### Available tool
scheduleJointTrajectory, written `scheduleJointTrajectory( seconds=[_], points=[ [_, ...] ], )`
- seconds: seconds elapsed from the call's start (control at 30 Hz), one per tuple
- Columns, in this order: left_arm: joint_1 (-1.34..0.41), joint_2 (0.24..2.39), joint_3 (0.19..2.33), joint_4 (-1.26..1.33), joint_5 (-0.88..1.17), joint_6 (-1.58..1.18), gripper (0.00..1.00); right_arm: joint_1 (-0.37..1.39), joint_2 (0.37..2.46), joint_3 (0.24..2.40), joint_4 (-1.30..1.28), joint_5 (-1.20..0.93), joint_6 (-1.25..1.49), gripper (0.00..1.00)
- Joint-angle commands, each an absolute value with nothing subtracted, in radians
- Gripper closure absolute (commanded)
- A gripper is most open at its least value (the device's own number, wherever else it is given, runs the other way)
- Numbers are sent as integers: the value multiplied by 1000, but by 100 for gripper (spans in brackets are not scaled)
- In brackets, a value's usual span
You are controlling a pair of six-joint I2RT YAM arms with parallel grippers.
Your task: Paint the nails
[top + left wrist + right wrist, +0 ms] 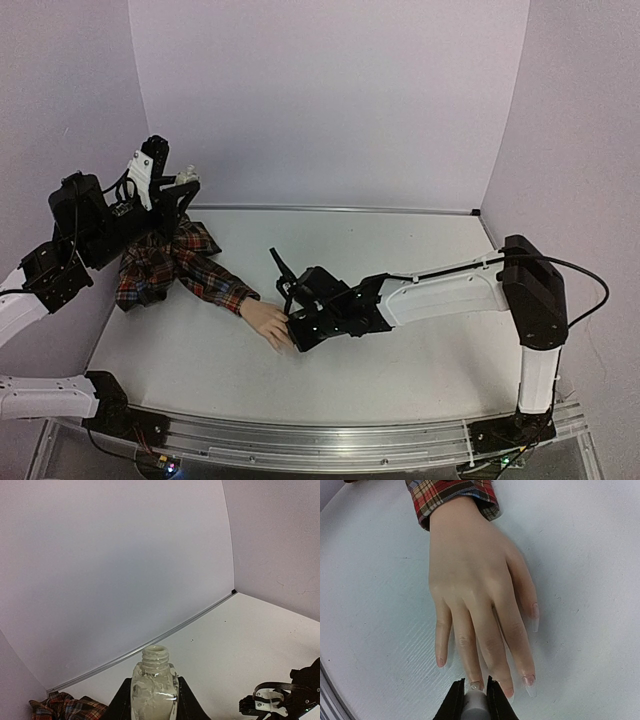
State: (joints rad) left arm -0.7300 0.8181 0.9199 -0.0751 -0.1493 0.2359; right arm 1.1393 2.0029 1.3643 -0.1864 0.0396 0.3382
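Left gripper: clamped on the uncapped polish bottle, held upright above the table's far-left corner.
Right gripper: closed on the brush handle, at the ring-finger nail.
Nails: on the mannequin hand, palm down mid-table.
Technique: light strokes along the nail, staying off the skin, seemed best.
Hidden: bristles behind the handle; whether that nail was coated could not be told.

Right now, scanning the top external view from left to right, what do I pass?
Red plaid fabric sleeve → pale peach mannequin hand → black right gripper, its jaws at the hand's fingertips → white forearm link of the right arm → black elbow joint of the right arm.
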Motion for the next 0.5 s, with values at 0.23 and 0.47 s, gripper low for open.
scheduleJointTrajectory(
  seconds=[0.23, 0.47],
  points=[
    [-727, 804, 946, -58, -137, 236, 100, 1139, 2029, 1408, -189, 41, 344, 100],
    [-727, 804, 945, -59, -139, 237, 100, 1139, 2040, 1412, -189, 41, 345, 100]
  ],
)
